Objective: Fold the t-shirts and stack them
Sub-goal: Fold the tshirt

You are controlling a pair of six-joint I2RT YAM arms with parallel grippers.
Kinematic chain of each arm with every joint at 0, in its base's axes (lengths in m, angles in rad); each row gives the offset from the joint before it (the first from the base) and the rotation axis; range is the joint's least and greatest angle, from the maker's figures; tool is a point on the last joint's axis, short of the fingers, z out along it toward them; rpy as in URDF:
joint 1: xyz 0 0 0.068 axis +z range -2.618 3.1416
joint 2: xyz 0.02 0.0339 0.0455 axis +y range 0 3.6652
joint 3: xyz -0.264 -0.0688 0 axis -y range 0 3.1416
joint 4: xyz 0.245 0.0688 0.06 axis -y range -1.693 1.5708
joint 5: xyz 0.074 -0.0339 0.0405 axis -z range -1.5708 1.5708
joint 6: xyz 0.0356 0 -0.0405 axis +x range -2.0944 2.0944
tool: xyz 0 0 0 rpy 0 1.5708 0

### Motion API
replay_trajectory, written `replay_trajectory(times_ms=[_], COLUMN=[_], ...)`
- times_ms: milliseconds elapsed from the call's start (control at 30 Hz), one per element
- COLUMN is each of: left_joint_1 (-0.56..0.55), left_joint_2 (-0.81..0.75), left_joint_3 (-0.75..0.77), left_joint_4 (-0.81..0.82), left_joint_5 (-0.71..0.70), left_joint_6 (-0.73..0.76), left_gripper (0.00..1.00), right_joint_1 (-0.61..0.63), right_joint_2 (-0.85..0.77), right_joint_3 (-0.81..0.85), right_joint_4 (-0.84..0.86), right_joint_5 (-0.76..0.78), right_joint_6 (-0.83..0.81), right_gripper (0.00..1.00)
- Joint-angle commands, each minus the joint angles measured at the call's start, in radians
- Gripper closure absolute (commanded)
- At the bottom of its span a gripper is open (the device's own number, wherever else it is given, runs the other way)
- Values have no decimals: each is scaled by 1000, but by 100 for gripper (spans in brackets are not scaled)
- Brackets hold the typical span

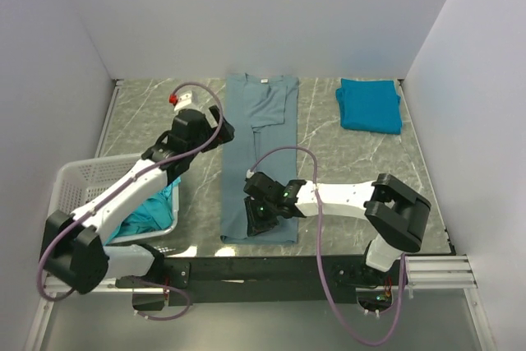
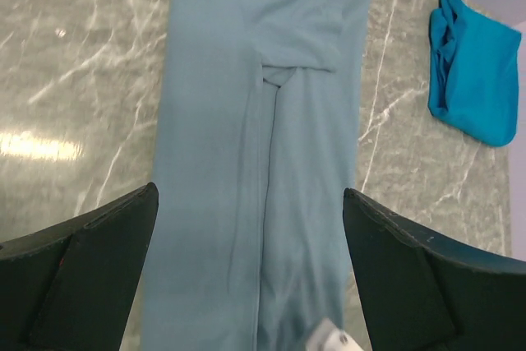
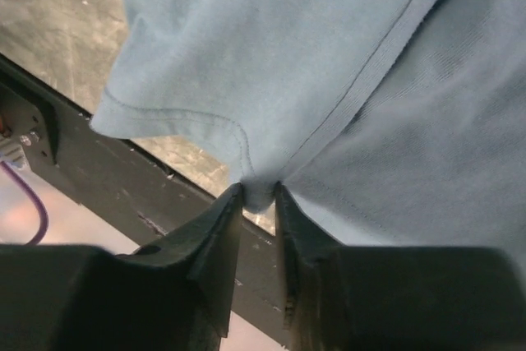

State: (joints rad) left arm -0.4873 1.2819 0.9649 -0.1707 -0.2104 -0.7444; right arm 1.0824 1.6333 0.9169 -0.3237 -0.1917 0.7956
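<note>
grey-blue shirt (image 3: 288, 63) hem pinched in r hand (image 3: 259, 193).

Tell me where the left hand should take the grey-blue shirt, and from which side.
Probably the near hem's left corner, coming down from the left edge. The grey-blue shirt lies flat as a long strip, so only edges offer a lip; the right hand pinches that hem.
</note>
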Motion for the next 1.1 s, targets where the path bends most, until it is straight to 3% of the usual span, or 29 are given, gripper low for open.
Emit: replay_trajectory(times_ms=[0, 233, 533, 733, 933, 1067], left_joint_1=[-11, -40, -79, -106, -181, -221], left_joint_2=[-91, -188, -312, -332, -349, -372], left_joint_3=[-41, -133, -255, -313, -347, -416], left_joint_4=[-42, -153, -265, -345, -398, -418], left_joint_5=[-81, -52, 12, 81, 163, 276], left_joint_6=[-91, -185, -220, -254, -271, -285], left_gripper=[1, 0, 1, 1, 1, 0], right_joint_1=[14, 37, 39, 39, 39, 39], right_joint_2=[26, 16, -76, -53, -27, -30], right_joint_3=[-4, 10, 36, -21, -59, -62], right_joint_4=[18, -35, -124, -83, -90, -69], right_joint_5=[15, 64, 63, 12, 70, 57], right_joint_6=[19, 28, 17, 45, 74, 70], right_gripper=[75, 100, 100, 100, 100, 88])
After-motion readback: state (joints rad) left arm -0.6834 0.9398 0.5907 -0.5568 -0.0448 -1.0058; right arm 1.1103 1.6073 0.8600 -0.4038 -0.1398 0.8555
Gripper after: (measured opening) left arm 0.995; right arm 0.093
